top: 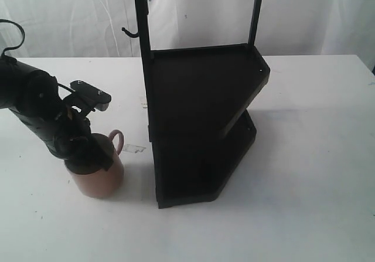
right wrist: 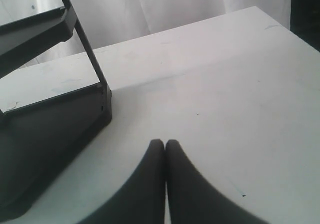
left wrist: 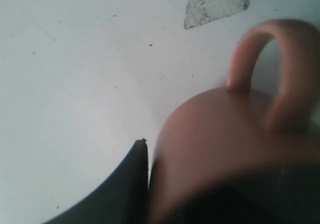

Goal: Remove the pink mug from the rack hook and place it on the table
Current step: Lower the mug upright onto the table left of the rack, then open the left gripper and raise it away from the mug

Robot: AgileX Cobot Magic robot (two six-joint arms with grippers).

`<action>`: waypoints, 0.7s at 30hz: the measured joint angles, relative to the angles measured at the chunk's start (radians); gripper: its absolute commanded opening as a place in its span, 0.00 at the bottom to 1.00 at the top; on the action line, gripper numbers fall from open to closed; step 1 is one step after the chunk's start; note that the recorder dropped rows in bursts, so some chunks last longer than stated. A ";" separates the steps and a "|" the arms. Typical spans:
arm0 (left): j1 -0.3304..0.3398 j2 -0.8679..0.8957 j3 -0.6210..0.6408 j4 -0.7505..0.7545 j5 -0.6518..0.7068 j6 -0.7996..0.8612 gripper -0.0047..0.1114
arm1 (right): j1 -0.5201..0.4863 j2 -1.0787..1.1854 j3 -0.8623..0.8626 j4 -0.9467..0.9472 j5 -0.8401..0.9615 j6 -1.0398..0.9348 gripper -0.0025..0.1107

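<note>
The pink mug (top: 96, 179) stands upright on the white table (top: 304, 156), left of the rack (top: 199, 98), with its handle toward the rack. My left gripper (top: 88, 149) sits over the mug's rim. In the left wrist view the mug (left wrist: 225, 139) fills the lower right of the frame, and one dark finger (left wrist: 127, 189) stands just outside its wall with a thin light sliver between them. The other finger is lost in the dark blur at the rim. The rack hook (top: 130, 33) is bare. My right gripper (right wrist: 165, 144) is shut and empty above the table, near the rack's base (right wrist: 50, 119).
A scrap of clear tape (top: 135, 148) lies on the table between the mug and the rack, also seen as the tape (left wrist: 220, 1) beyond the mug's handle. White curtains hang behind the table. The right arm is out of the exterior view.
</note>
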 measured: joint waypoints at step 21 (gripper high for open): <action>0.000 -0.118 -0.002 0.000 0.039 0.000 0.39 | 0.000 0.000 0.000 0.000 0.000 0.000 0.02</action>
